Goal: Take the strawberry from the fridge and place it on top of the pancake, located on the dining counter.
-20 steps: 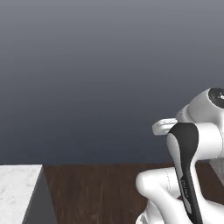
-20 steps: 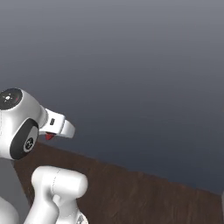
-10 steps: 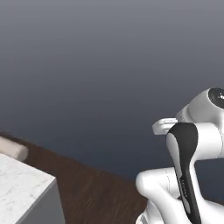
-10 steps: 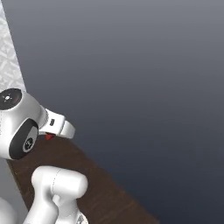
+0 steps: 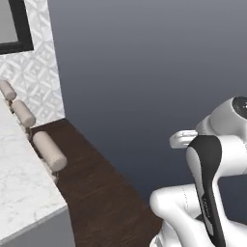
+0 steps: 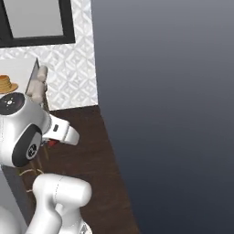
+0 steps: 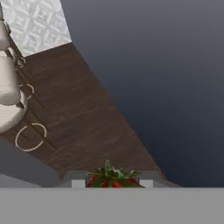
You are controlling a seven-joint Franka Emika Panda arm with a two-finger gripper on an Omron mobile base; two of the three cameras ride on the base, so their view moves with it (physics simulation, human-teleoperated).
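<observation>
Both base views sit behind arm, face dark grey wall (image 5: 144, 72) close up. Left sees dining counter (image 5: 19, 183) near; right sees it far. Hand view looks down at stools (image 7: 8, 81), close.

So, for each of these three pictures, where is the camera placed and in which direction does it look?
Left base view: behind the arm on its left, facing the dark wall, with the dining counter and stools at the left.
Right base view: behind the arm on its right, facing the dark wall, with the pancake on the counter at the left edge; the hand shows.
Hand view: on the hand, looking down at floor and stools; strawberry between the fingertips.
Shared: stools, floor, dark wall.
</observation>
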